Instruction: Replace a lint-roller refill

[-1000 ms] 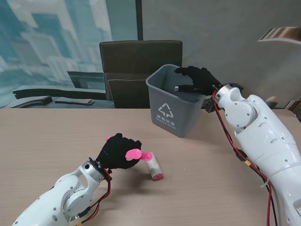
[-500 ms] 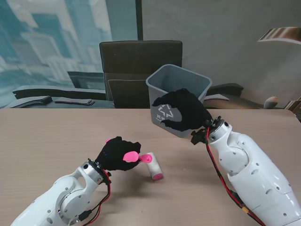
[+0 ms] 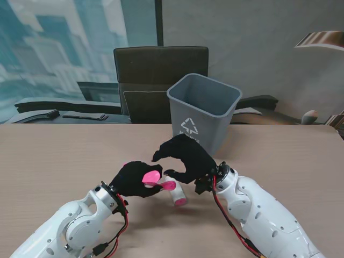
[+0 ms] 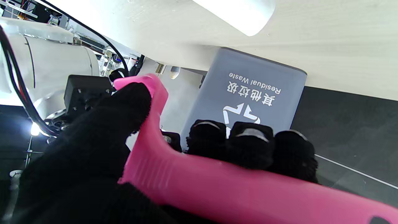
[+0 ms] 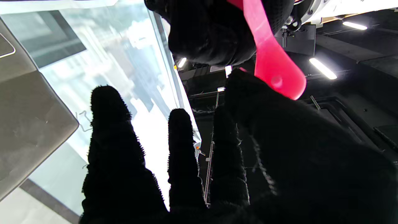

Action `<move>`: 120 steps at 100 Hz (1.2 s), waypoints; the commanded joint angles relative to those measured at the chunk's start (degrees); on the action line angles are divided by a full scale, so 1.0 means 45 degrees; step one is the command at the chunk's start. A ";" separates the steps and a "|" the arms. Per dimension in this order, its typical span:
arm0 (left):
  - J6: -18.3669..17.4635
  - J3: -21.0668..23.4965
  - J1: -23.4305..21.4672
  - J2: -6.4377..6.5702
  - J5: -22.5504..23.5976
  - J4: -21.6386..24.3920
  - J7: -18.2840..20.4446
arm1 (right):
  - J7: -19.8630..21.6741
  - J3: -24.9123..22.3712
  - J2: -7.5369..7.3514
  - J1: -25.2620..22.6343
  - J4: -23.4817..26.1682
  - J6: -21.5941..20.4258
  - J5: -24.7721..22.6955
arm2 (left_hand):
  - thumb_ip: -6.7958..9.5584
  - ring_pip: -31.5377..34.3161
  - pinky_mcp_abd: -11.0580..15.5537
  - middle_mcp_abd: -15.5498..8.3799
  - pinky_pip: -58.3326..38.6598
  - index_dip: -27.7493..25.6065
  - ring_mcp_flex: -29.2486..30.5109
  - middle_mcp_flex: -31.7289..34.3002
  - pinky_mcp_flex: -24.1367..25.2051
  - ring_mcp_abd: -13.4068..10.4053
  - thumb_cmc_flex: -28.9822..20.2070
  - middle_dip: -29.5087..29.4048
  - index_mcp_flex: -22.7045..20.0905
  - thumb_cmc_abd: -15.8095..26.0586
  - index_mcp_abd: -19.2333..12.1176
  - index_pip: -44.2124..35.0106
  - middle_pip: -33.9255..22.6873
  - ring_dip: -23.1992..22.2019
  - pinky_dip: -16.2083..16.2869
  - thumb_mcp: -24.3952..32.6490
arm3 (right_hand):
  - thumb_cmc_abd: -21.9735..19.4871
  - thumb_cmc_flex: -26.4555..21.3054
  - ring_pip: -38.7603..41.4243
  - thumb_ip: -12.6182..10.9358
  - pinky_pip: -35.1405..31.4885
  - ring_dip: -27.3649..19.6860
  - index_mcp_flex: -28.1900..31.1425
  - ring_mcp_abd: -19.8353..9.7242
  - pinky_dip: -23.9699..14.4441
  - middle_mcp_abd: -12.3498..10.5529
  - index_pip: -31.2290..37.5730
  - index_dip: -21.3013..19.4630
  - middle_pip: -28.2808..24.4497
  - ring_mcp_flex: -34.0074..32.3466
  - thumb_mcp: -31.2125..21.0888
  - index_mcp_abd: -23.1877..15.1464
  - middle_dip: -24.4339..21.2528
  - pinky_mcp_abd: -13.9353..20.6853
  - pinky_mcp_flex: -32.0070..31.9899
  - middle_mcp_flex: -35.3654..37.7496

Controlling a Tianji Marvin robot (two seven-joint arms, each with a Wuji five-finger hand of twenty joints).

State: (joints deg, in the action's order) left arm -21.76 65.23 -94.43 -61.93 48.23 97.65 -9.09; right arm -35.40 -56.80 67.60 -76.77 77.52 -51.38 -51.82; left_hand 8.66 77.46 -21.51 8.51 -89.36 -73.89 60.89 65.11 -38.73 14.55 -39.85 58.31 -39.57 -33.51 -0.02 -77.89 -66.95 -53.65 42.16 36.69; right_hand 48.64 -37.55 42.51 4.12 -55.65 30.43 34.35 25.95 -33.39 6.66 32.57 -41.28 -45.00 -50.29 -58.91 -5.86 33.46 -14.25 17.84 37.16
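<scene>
My left hand (image 3: 134, 179) in its black glove is shut on the pink lint-roller handle (image 3: 156, 180), held well above the table. The same pink handle (image 4: 199, 180) runs across the left wrist view under my curled fingers. A white refill roll (image 3: 176, 192) with a pink end lies on the table below the handle's tip. My right hand (image 3: 185, 157) hovers over the roll, fingers spread and curved, holding nothing. The right wrist view shows those spread fingers (image 5: 119, 149) and the pink handle end (image 5: 275, 73).
A grey waste bin (image 3: 203, 115) with a recycling mark stands on the table just beyond the hands. A dark chair (image 3: 158, 75) sits behind the far table edge. Dark items (image 3: 51, 114) lie on a surface at the far left.
My right hand has come from the bin's rim down and toward me, and now hangs over the roll. The left hand has shifted slightly right with the handle.
</scene>
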 commanded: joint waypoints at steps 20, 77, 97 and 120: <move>0.0217 -0.0093 0.0058 -0.0035 -0.0252 0.0054 0.0612 | -0.0204 0.0272 0.0310 -0.0418 0.0162 0.0033 0.0060 | -0.0063 0.0836 0.0270 -0.0062 -0.1566 0.0318 0.0674 0.0615 -0.0312 0.0613 -0.0687 -0.0379 -0.0363 0.0235 -0.0238 -0.0277 -0.0214 0.0164 -0.0198 0.1080 | 0.0564 -0.0027 -0.0414 0.0115 -0.3427 0.0151 0.0102 -0.6257 -0.0375 -0.0262 0.0306 -0.0214 -0.0210 0.0889 -0.0373 -0.0300 0.0175 0.1663 0.1046 -0.0608; 0.0156 -0.0124 0.0031 -0.0031 -0.0709 0.0109 0.0964 | 0.0502 0.0526 0.0654 -0.0786 0.0146 -0.0579 0.1081 | -0.0098 0.0861 0.0281 -0.0064 -0.1606 0.0339 0.0678 0.0626 -0.0277 0.0610 -0.0649 -0.0389 -0.0385 0.0221 -0.0214 -0.0283 -0.0216 0.0222 -0.0317 0.1138 | 0.0059 -0.0431 -0.0200 0.0197 -0.3544 0.0168 0.1412 -0.6274 -0.0224 -0.0605 0.0788 -0.0144 -0.0286 0.0039 -0.0281 -0.0584 0.0097 0.1621 0.1326 0.0918; 0.0052 -0.0117 -0.0025 -0.0039 -0.0805 0.0152 0.0962 | 0.0646 0.0558 0.0701 -0.0798 0.0211 -0.0509 0.1365 | -0.0102 0.0865 0.0275 -0.0068 -0.1607 0.0340 0.0677 0.0622 -0.0274 0.0611 -0.0658 -0.0389 -0.0385 0.0231 -0.0214 -0.0284 -0.0216 0.0231 -0.0345 0.1144 | -0.0201 -0.1264 -0.0263 0.1231 -0.3675 0.0664 0.1960 -0.6048 -0.0102 -0.0541 0.1825 0.1192 -0.0042 -0.0492 -0.0055 -0.0697 0.0268 0.1667 0.1571 0.2056; -0.0053 -0.0152 -0.0026 -0.0040 -0.0915 0.0172 0.1016 | 0.0677 0.0606 0.0758 -0.0793 0.0185 -0.0478 0.1558 | -0.0106 0.0868 0.0276 -0.0076 -0.1616 0.0341 0.0676 0.0618 -0.0273 0.0611 -0.0647 -0.0389 -0.0384 0.0216 -0.0213 -0.0285 -0.0216 0.0238 -0.0366 0.1147 | -0.1040 -0.1796 -0.0030 0.1599 -0.3856 0.0819 0.2125 -0.5961 -0.0090 -0.0593 0.3885 0.2774 0.0281 -0.0987 0.0564 -0.1416 0.0291 0.1730 0.1783 0.3050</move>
State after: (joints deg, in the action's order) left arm -21.92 64.62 -94.42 -61.89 44.39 97.72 -5.48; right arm -33.24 -54.43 70.44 -79.86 77.98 -53.44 -44.98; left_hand 8.58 77.46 -21.96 8.43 -89.89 -73.81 61.57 65.79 -39.26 14.52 -39.85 57.86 -41.39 -33.55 0.60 -77.91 -66.95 -52.82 41.23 37.33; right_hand 46.45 -42.71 43.22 8.69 -58.57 33.28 43.06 25.32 -31.71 5.18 46.47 -31.26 -44.21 -55.17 -57.01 -9.48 34.37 -14.24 20.86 49.29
